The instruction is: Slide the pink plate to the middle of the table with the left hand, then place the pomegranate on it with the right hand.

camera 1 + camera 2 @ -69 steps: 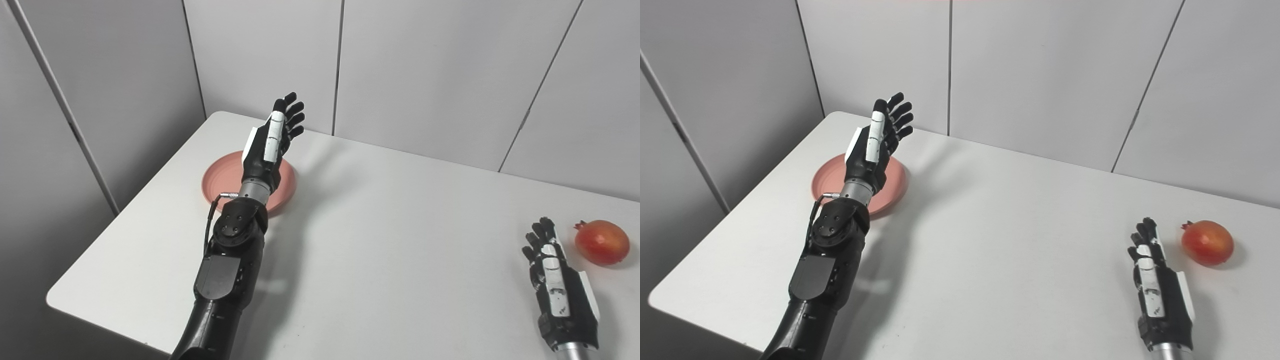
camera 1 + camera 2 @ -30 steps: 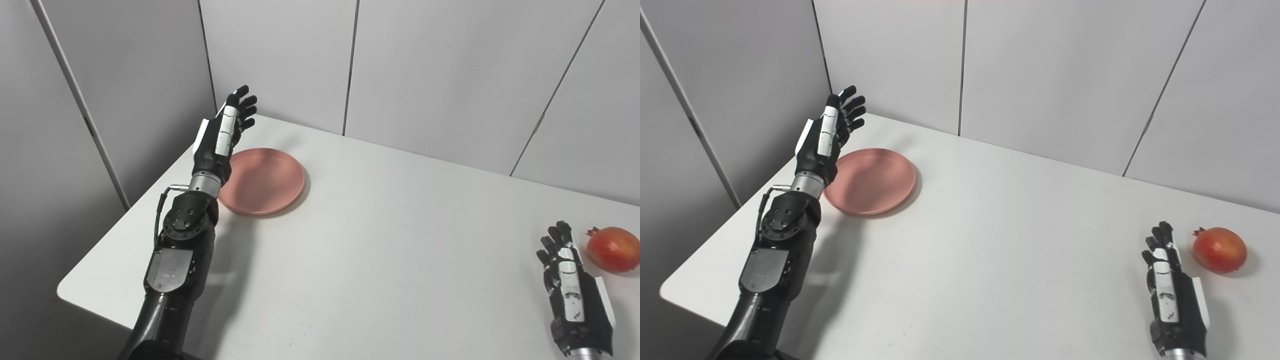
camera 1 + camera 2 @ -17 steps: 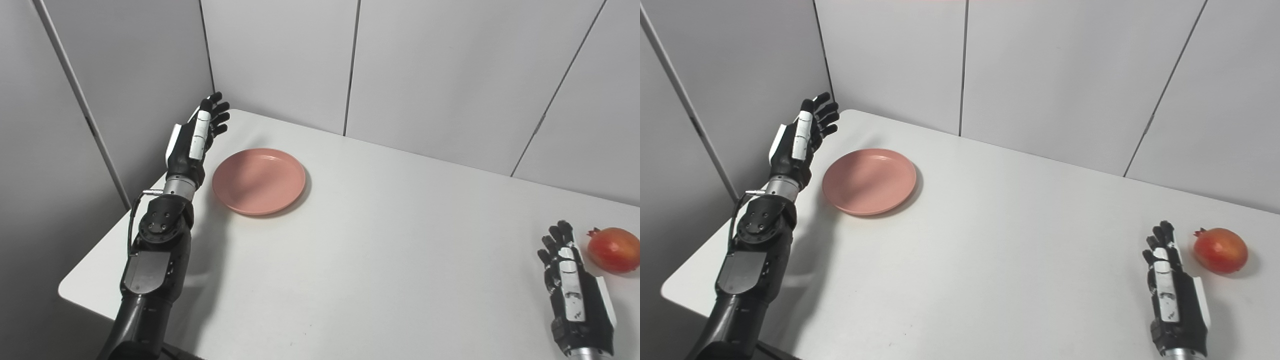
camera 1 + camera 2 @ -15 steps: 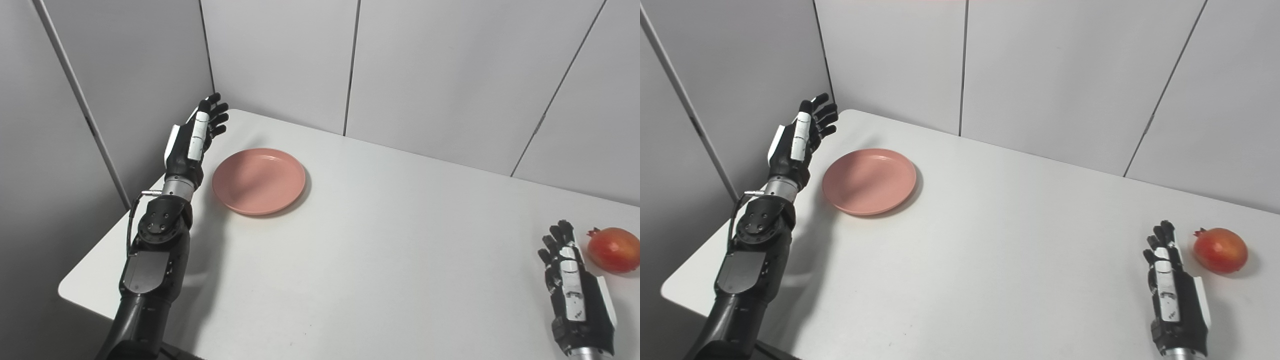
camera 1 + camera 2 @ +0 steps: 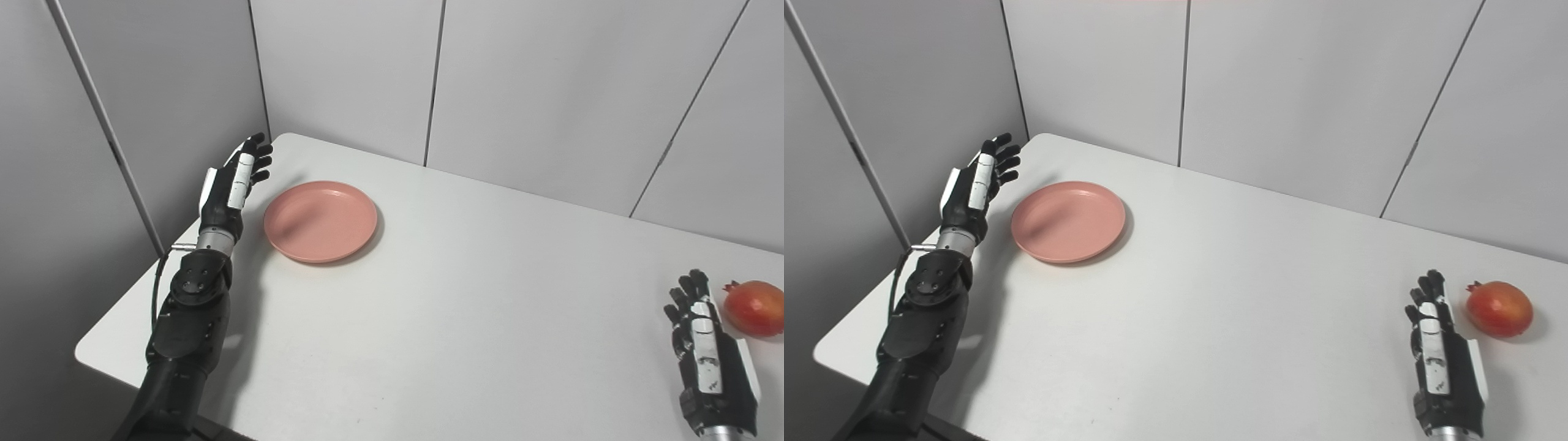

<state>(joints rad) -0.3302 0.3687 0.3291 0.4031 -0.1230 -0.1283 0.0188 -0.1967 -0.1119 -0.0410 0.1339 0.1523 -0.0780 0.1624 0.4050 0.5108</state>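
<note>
Pink plate (image 5: pixel 320 220): sitting flat on the white worktop (image 5: pixel 465 306) over toward the far left corner, nothing lying in it.

Left hand (image 5: pixel 231 184): hanging just off the plate's left edge, right by the worktop's left side. It's standing on edge with the fingers (image 5: pixel 260 160) stretched out and a bit apart, pointing away from the robot. It's gripping nothing, and it isn't touching the plate as far as I can see; there's a sliver of worktop showing between them.

Pomegranate (image 5: pixel 1499 309): lying way over on the right side of the worktop, well apart from the plate, its little crown pointing left.

Right hand (image 5: pixel 1442 361): sitting low near the front right, just beside the pomegranate on its left, not touching it. Fingers are reaching forward and loosely spread, so it's wide open and carrying nothing.

Backdrop: plain grey wall panels (image 5: pixel 539 92) are boxing in the worktop at the back and left.
</note>
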